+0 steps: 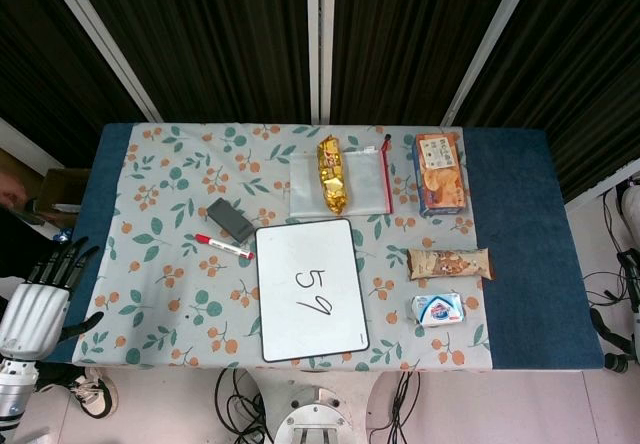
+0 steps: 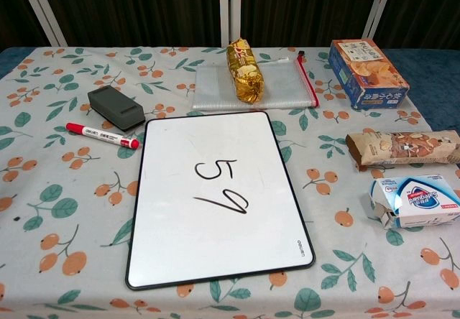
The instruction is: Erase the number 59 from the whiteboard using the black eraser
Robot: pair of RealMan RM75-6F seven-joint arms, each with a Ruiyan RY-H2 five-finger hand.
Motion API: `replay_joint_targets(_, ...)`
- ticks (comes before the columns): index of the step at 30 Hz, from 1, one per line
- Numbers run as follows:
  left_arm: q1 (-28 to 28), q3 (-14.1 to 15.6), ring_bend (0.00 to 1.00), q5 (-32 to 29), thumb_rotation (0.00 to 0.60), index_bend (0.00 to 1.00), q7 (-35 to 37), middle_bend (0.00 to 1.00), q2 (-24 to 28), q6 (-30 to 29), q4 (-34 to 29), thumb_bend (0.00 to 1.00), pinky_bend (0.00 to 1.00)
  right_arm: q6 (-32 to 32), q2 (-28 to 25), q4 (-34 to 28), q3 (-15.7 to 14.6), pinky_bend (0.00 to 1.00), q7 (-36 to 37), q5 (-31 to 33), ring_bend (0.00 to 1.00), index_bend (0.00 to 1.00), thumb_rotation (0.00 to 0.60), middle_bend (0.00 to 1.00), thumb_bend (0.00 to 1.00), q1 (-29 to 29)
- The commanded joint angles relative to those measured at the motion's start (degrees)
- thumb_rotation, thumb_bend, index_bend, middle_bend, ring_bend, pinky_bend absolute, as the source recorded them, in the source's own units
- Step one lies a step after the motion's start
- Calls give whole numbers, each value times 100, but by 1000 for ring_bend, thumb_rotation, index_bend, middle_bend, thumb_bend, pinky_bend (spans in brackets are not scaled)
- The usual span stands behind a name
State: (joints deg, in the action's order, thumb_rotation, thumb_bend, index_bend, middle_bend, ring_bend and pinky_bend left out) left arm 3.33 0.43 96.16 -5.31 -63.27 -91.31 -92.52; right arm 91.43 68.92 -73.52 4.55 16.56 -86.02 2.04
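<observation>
Left hand [image 1: 35, 304] | fingers [image 1: 62, 262] spread, empty | off table edge

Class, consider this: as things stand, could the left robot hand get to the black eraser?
Probably yes. The left robot hand is open beside the table's left edge, and only bare cloth lies between it and the black eraser; the red marker sits just nearer.

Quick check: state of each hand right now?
Left hand: open, fingers apart, holding nothing, off the table's left edge.
Right hand: open, only partly in view, off the table's right edge.
</observation>
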Motion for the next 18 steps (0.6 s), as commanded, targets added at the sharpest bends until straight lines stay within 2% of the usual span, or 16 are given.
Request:
replay_joint_targets(1, 4, 0, 62, 3, 600, 102, 2, 63, -9, 2, 4, 43, 188, 3, 3, 11, 4, 0, 15, 3, 0, 0, 600, 0, 208, 3)
replay_joint_targets(18, 68, 21, 62, 129, 600, 102, 6, 64, -9, 32, -65, 43, 188, 47, 8, 104, 51, 0, 186, 22, 0, 0, 600, 0, 209, 14)
